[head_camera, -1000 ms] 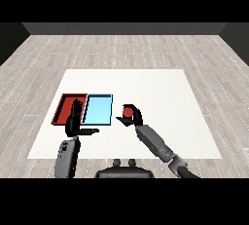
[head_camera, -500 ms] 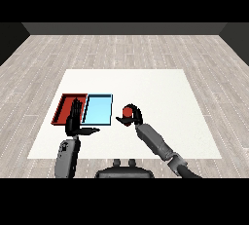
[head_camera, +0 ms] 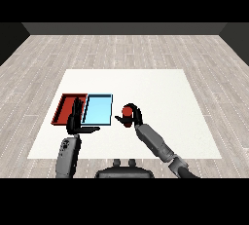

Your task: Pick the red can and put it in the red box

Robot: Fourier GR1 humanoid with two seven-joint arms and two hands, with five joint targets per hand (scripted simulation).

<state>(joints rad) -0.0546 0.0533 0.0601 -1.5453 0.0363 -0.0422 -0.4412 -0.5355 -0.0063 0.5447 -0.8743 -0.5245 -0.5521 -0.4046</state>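
Hands first: the left hand [head_camera: 76, 122] hovers with fingers straight and apart over the near edge between the trays; the right hand [head_camera: 132, 116] curls round the can [head_camera: 124, 117], just right of the blue tray [head_camera: 98, 109]. Carrying to the red tray [head_camera: 67, 108] means crossing the blue one (an early release would land there). No readable writing.

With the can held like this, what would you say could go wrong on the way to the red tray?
1. The right robot hand holds the red can right of the light blue tray; the red tray lies beyond it, so a low carry might clip a rim.
2. The left robot hand is raised, fingers straight, over the red tray's near edge, and may block the drop.
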